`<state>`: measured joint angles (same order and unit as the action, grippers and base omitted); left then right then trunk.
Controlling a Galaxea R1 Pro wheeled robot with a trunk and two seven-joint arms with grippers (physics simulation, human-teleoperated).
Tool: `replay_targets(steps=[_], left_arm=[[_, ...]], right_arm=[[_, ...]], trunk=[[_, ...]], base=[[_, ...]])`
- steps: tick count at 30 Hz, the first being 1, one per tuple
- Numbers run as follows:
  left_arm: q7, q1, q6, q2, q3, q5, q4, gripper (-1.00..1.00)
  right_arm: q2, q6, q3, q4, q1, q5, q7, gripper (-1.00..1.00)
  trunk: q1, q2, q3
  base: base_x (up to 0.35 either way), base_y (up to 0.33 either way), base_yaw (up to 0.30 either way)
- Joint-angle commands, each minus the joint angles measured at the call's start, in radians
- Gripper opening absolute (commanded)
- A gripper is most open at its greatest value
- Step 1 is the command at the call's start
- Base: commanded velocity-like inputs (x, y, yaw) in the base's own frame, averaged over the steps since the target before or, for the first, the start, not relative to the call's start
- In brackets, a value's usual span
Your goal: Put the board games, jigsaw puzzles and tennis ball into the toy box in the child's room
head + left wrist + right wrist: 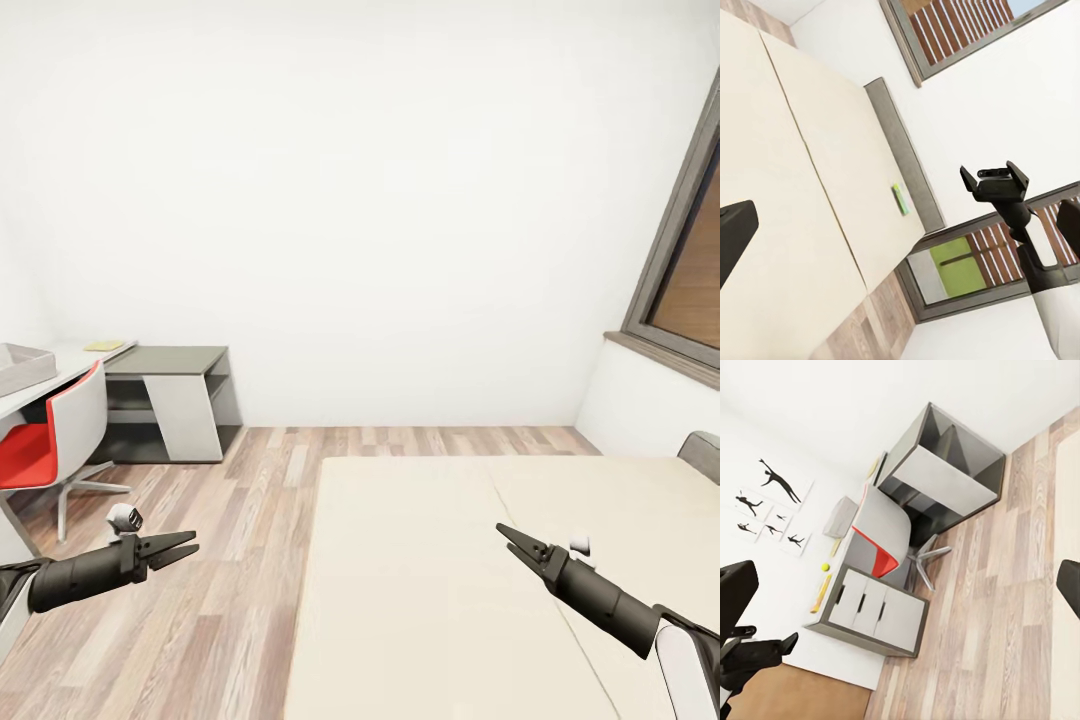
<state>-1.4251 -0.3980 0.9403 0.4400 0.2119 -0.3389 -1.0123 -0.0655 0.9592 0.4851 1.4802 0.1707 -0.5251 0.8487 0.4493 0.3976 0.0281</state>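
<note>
Toy box (22, 366) sits on the desk (70, 362) at far left, contents not visible. One green board game (900, 199) lies on the bed (420, 590) by the headboard. Tennis ball (826, 566) on desk. Left gripper (170, 549) fingers wide open, empty; right gripper (520, 541) fingers wide open, empty. Judged early: nothing visibly packed.

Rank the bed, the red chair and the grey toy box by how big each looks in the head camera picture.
1. The bed, by far the largest.
2. The red chair.
3. The toy box, cut off by the picture's edge, so its rank is unsure; it also sits farther away.
</note>
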Motion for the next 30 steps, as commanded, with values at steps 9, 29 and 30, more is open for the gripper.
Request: replay_targets(steps=[9, 29, 30], left_arm=[[-0.002, -0.001, 0.01, 0.0, 0.0, -0.002, 0.0, 1.0], [-0.003, -0.001, 0.011, 0.001, 0.0, -0.002, 0.0, 1.0], [-0.003, -0.001, 0.01, 0.001, 0.0, -0.002, 0.0, 1.0]], right_arm=[[0.0, 0.004, 0.001, 0.0, 0.001, 0.002, 0.004, 1.0], [-0.001, 0.004, 0.001, 0.0, 0.001, 0.002, 0.004, 1.0], [-0.001, 0.004, 0.001, 0.0, 0.001, 0.002, 0.004, 1.0]], trunk=[[0.001, 0.002, 0.002], [0.001, 0.002, 0.002], [0.001, 0.002, 0.002]], base=[[0.0, -0.002, -0.001], [-0.004, 0.0, 0.0], [-0.022, 0.0, 0.0]])
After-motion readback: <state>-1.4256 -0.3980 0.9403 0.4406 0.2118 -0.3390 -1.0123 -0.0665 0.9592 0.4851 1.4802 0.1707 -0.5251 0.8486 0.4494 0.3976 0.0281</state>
